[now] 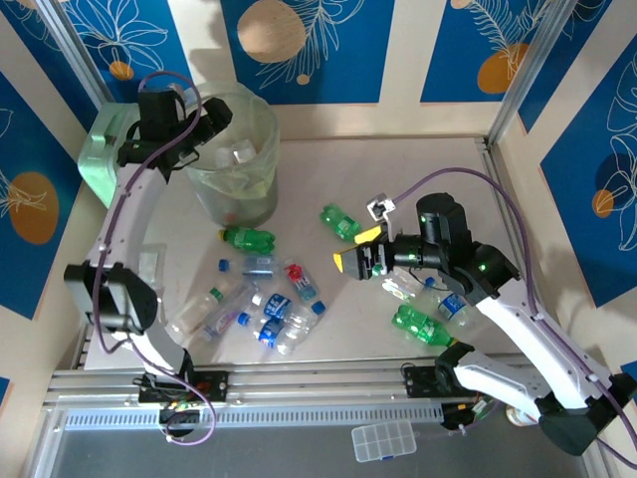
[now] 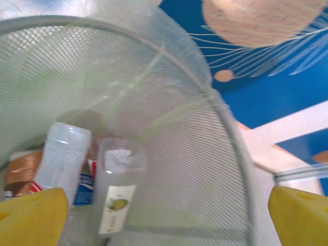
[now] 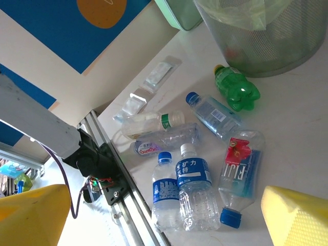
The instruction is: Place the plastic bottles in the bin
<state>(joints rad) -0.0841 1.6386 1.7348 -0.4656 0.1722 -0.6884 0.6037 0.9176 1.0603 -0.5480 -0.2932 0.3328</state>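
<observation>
You're early in the job. At least two clear plastic bottles (image 2: 117,189) lie on the bottom of the tall round grey-green mesh bin (image 1: 261,139), at the upper left of the overhead view. A dozen or so more are on the pale smooth bench (image 1: 328,169).

Your left end effector (image 1: 207,127) hangs over the bin's mouth with its yellow pads (image 2: 31,218) spread wide and nothing between them. Your right end effector (image 1: 355,249) hovers mid-frame above the scattered bottles, also wide open and empty.

What's left is mostly one loose cluster (image 1: 261,311) at lower centre, all lying on their sides. Some touch or overlap.
- A lumpy green plastic bottle with a yellow cap (image 3: 238,89) lies nearest the bin.
- Beside it is a ribbed clear bottle with a blue label (image 3: 215,115).
- Then comes a flattened-looking bottle with a red-and-blue label (image 3: 241,166).
- Two more green bottles (image 1: 340,221) lie off toward the right.

The bin wall is fine mesh, lined with a thin crinkled clear bag. The bottles are thin-walled, glossy and round, so I'd expect them to roll or squash under the pads.
</observation>
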